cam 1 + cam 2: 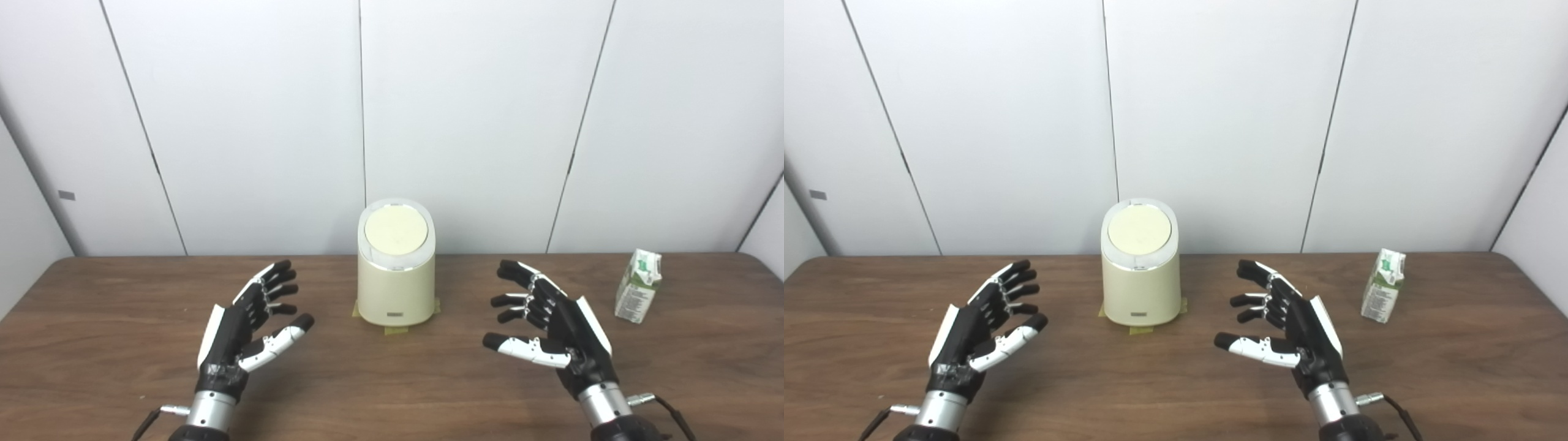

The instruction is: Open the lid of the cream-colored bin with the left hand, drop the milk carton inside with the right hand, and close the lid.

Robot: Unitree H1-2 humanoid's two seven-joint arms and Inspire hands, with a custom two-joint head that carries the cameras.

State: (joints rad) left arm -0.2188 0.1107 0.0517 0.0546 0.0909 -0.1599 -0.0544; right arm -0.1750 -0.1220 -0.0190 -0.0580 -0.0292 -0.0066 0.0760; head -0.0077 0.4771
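Note:
The cream-colored bin stands upright at the middle back of the table, its round lid shut. The white and green milk carton stands upright at the back right. My left hand is open and empty, hovering left of the bin, palm facing inward. My right hand is open and empty, between the bin and the carton, apart from both. In the right eye view the bin and carton show the same way.
The brown wooden table runs the full width. Strips of yellow tape lie under the bin's base. White wall panels stand right behind the table.

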